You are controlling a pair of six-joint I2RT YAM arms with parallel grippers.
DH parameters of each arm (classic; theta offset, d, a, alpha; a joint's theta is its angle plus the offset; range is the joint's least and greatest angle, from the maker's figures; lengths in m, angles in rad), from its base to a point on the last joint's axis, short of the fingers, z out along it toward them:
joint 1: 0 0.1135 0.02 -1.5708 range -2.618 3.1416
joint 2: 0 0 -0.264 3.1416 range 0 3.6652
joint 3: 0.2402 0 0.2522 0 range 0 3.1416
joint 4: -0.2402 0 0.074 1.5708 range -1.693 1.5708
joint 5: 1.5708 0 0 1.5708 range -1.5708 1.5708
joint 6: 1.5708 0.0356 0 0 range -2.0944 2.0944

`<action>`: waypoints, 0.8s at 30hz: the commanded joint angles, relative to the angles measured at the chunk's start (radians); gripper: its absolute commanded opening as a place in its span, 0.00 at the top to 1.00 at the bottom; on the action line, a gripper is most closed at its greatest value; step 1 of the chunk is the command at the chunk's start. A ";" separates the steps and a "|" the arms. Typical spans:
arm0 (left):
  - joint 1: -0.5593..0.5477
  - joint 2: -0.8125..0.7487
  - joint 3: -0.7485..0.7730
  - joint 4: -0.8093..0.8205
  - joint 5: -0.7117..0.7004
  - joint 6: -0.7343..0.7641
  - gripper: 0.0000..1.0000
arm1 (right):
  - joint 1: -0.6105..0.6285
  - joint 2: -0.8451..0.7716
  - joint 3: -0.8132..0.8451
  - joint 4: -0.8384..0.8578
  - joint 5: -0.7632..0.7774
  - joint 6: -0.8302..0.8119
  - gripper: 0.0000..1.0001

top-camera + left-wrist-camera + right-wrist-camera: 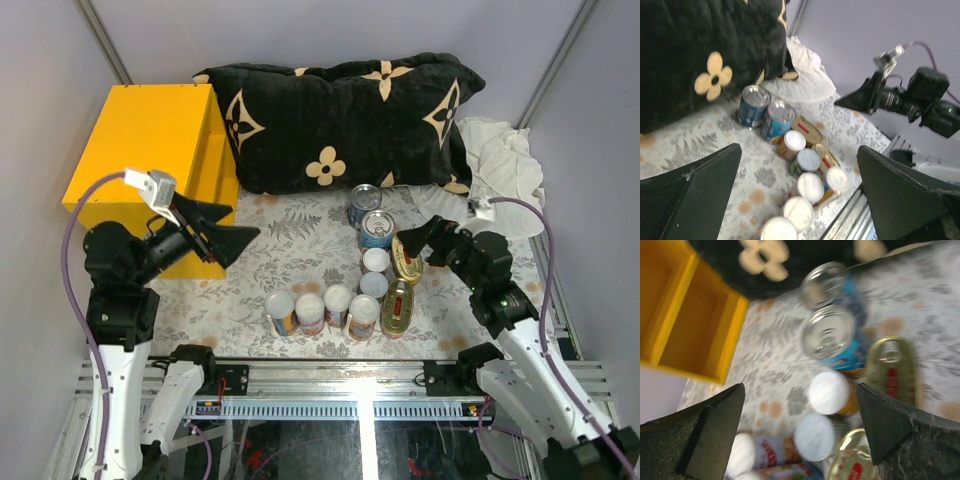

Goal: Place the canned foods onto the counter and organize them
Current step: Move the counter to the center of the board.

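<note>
Cans [362,314] clustered at bench [290,262] near edge, right of centre; counter [150,140] in far-left corner, well apart. Left fingers [695,195] and right fingers [710,435] spread wide, empty. Right wrist view alone shows counter's 2 open compartments.

Nothing legible for you here, operator. The blue-labelled cans [835,337] at twelve o'clock of the cluster show print on their sides, but it's all blur. The oval gold tins [891,371] at three o'clock carry a red mark on each lid, with lettering too small to make out. The slim cans [310,312] at six o'clock wear red and orange labels, and you can't read a word on them.
</note>
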 commanded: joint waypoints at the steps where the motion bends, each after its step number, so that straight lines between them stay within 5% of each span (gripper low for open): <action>1: -0.004 0.127 0.220 -0.076 -0.163 0.017 0.00 | 0.232 0.098 0.114 0.160 0.070 -0.116 0.01; 6: -0.003 0.333 0.500 -0.261 -0.697 -0.035 0.00 | 0.553 0.333 0.286 0.274 0.116 -0.307 0.00; 12: 0.011 0.480 0.674 -0.383 -1.083 -0.041 0.00 | 0.657 0.650 0.514 0.525 -0.212 -0.422 0.00; 19: 0.258 0.530 0.643 -0.413 -0.870 -0.070 0.00 | 0.665 1.122 0.887 0.769 -0.507 -0.322 0.04; 24: 0.297 0.512 0.621 -0.408 -0.796 -0.095 0.00 | 0.687 1.376 1.122 0.885 -0.587 -0.258 0.06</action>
